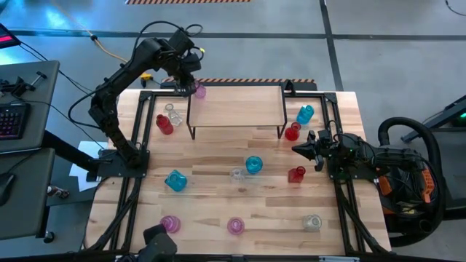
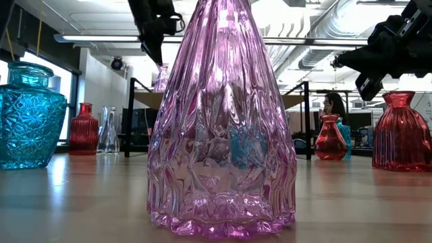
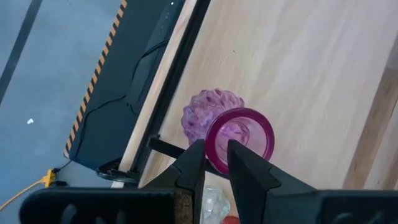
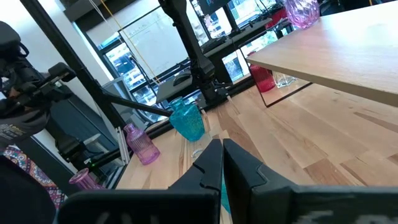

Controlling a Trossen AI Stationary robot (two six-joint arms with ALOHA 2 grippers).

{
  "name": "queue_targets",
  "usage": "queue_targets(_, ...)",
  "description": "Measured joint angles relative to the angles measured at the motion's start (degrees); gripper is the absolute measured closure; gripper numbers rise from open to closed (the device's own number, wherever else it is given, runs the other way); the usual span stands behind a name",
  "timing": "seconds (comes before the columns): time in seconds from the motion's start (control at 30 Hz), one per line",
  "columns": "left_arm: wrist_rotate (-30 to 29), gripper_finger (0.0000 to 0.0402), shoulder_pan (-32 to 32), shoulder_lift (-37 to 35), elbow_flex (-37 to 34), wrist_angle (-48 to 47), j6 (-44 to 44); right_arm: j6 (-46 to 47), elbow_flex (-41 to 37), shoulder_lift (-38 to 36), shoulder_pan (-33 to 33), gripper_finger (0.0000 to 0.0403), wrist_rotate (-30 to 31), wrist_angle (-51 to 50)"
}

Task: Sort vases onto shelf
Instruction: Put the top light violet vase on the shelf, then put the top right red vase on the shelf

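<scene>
A pink knobbly vase (image 3: 208, 115) stands on the far-left corner of the light-wood shelf (image 1: 237, 109). My left gripper (image 3: 216, 155) is above it, shut on its rim; the high view shows this gripper (image 1: 191, 84) at that corner. The other vases stand on the table: red (image 1: 164, 124) and clear (image 1: 173, 115) left of the shelf, teal (image 1: 305, 114) and red (image 1: 292, 132) right of it, more teal (image 1: 175, 180), clear, red and pink (image 1: 236, 225) ones nearer. My right gripper (image 4: 222, 162) hovers shut at the table's right side (image 1: 302, 149), touching nothing. My left gripper holds the pink vase by the round rim of its mouth (image 3: 214, 140), on the side nearest the wrist. One finger (image 3: 239, 155) reaches over the mouth and the other (image 3: 194, 158) lies outside the rim. The fingers come from above, pointing down. The vase is upright, its base at the shelf's corner.
The shelf's black legs (image 1: 191, 131) stand on the table. A black frame rail (image 3: 155, 93) and a striped floor mat lie beyond the far edge. A tall pink vase (image 2: 223, 121) fills the low view's middle. Bare table lies in front of the shelf.
</scene>
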Motion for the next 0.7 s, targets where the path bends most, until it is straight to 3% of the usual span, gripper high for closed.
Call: queue_targets(0.7,-2.5,0.0343,0.0,0.0,0.0,4.0,-2.4,0.0,0.0,0.0,0.0,0.0402,0.0,0.0)
